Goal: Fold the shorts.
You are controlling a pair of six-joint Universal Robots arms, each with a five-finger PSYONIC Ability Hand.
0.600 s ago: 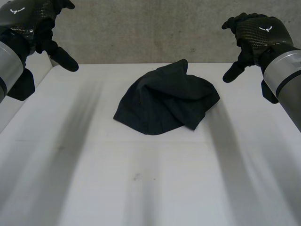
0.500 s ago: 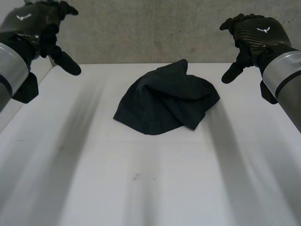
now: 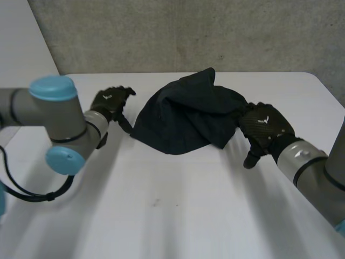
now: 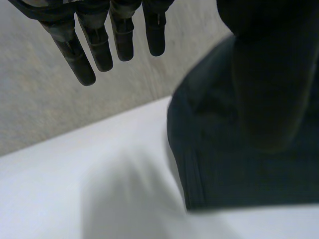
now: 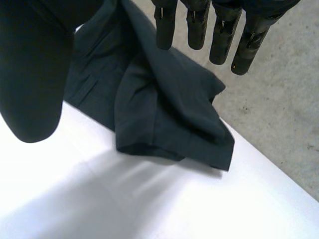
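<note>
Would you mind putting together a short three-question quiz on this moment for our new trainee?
1. True or false: the dark shorts are already folded flat and neat.
2. Where is the left hand?
A) beside the shorts' edge
B) on top of the heap
C) tucked underneath the cloth
3. Fill in the blank: in its own wrist view, the right hand has fingers that are ____ (straight or curled).

Key:
1. False: they lie in a crumpled heap.
2. A
3. straight, holding nothing
</note>
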